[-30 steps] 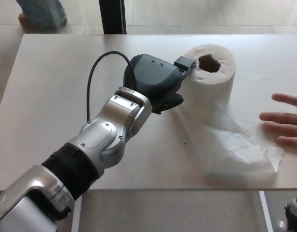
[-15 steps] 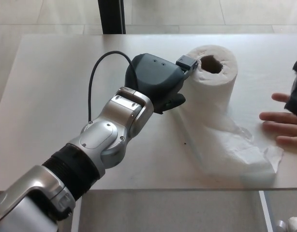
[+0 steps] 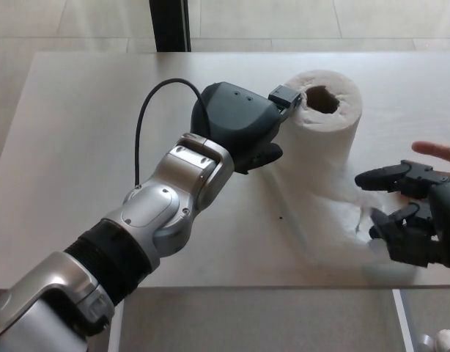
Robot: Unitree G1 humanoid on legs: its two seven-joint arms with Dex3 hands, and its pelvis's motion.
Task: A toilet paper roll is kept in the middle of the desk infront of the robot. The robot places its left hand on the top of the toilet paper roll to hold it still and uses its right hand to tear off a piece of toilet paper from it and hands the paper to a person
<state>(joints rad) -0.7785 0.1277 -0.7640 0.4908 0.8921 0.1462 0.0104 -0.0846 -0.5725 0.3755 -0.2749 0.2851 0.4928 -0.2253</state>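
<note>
Two robot hands in frame — left hand (image 3: 243, 132) closed against the toilet paper roll's (image 3: 324, 125) rim, right hand (image 3: 408, 213) open over its loose sheet (image 3: 335, 227).

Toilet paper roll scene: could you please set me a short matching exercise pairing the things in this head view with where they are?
Things:
1. left hand
2. right hand
3. toilet paper roll
4. person's fingers

Places:
A. upright on the desk, loose sheet trailing toward the near edge
B. at the picture's right edge, behind the black fingers
C. against the roll's top rim, from the left
D. fingers apart, over the end of the loose sheet

Pairs: 1-C, 2-D, 3-A, 4-B
</note>
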